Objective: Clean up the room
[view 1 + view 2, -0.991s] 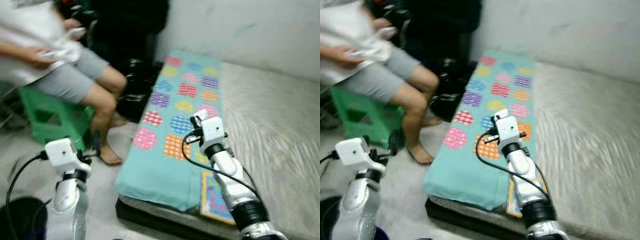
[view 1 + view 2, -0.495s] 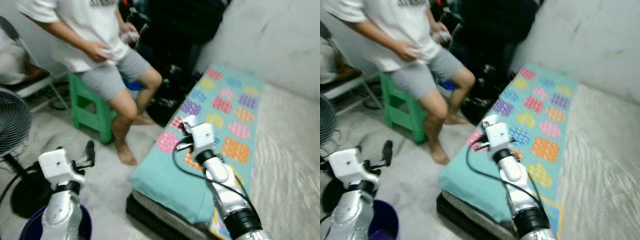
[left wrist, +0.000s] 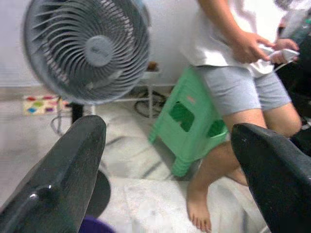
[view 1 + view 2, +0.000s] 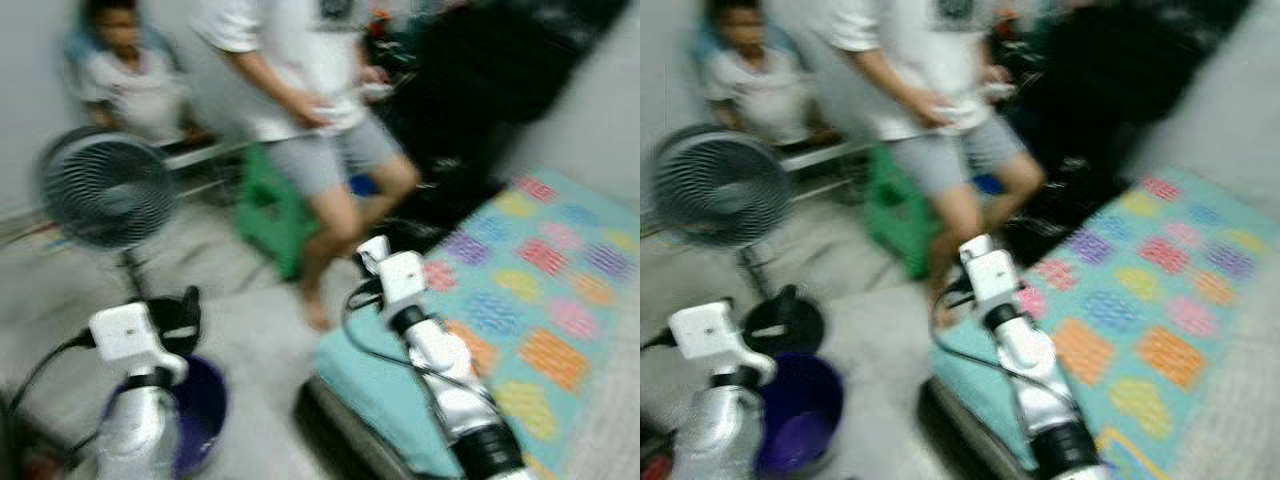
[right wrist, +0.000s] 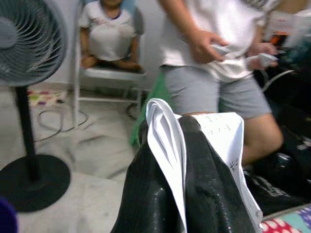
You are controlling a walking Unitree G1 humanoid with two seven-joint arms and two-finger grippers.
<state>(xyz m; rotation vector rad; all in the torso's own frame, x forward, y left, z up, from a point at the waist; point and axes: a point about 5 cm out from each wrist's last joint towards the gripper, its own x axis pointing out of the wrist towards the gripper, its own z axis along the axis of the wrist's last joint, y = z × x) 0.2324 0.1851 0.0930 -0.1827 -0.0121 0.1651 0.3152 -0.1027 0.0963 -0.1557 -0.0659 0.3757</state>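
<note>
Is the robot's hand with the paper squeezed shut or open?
Shut. In the right wrist view the right gripper has its two black fingers pressed together on a folded white sheet of paper.

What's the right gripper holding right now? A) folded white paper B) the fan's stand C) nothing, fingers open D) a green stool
A: in the right wrist view the right gripper has its two black fingers closed on a folded sheet of white paper with small writing on it, while the left gripper is open and empty.
</note>
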